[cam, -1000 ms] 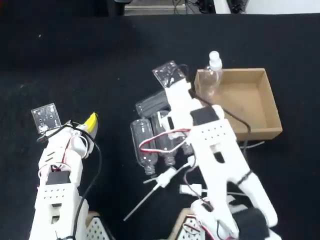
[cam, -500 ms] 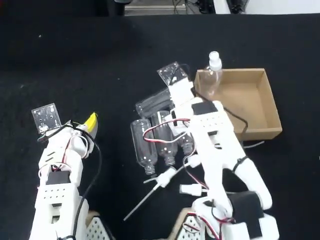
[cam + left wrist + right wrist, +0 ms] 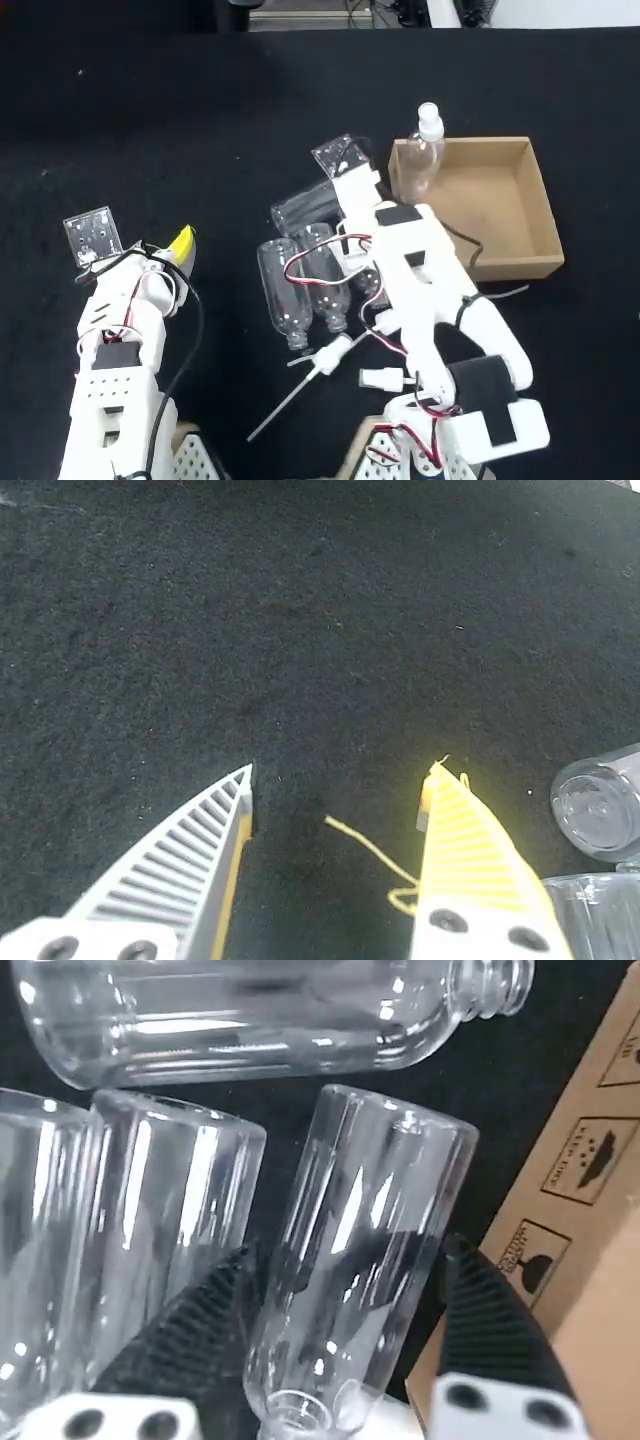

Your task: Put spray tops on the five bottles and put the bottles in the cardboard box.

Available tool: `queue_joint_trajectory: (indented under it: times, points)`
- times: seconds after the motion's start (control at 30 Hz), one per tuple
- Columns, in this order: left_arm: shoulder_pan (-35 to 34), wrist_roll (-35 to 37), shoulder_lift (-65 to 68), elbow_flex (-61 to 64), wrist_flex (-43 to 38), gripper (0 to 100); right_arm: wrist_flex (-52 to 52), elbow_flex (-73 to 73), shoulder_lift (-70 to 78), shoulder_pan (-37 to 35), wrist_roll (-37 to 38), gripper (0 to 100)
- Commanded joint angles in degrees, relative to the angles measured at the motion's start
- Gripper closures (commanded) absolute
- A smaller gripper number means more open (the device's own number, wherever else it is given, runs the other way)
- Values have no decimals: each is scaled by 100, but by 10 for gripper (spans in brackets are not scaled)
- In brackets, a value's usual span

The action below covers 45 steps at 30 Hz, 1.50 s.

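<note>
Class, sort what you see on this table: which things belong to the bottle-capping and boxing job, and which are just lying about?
Job: cardboard box; capped bottle standing at its corner; four uncapped bottles lying beside it; loose spray tops.
Lying about: a stray yellow thread; cables at the back.

A robotics lab bench: black-clothed table [image 3: 150,110], tangled cables [image 3: 375,12] beyond its edge.
</note>
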Motion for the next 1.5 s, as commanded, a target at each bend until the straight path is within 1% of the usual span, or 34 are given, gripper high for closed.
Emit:
queue_joint_trajectory:
  times: [0.0,0.4,0.57,0.6,0.63,0.83,0.9,0.97,1.03,1.1,1.17,1.3,1.37,1.47]
  points:
    - [31,62,-70,-84,-141,745,-114,-66,40,105,44,762]
    - [31,62,-70,-84,-141,745,-273,-48,365,114,44,776]
    - [31,62,-70,-84,-141,745,-202,-57,-242,105,0,955]
    - [31,62,-70,-84,-141,745,-70,-66,-435,123,0,985]
    - [31,62,-70,-84,-141,745,97,-92,-664,132,0,988]
    - [40,62,-70,-84,-141,745,1996,-664,-2176,158,-9,963]
    - [31,62,-70,-84,-141,745,2646,-1007,-2580,369,-9,962]
    - [31,62,-70,-84,-141,745,3209,-1332,-2870,721,35,962]
    - [31,62,-70,-84,-141,745,3622,-1578,-3020,1222,62,962]
    - [31,62,-70,-84,-141,745,3859,-1736,-3029,1873,413,962]
    - [31,62,-70,-84,-141,745,3886,-1763,-2958,2637,879,962]
    - [31,62,-70,-84,-141,745,3578,-1754,-2607,4325,1618,962]
    - [40,62,-70,-84,-141,745,3200,-1754,-2299,5187,1802,962]
    - [57,62,-70,-84,-141,745,2602,-1727,-1701,6171,1890,962]
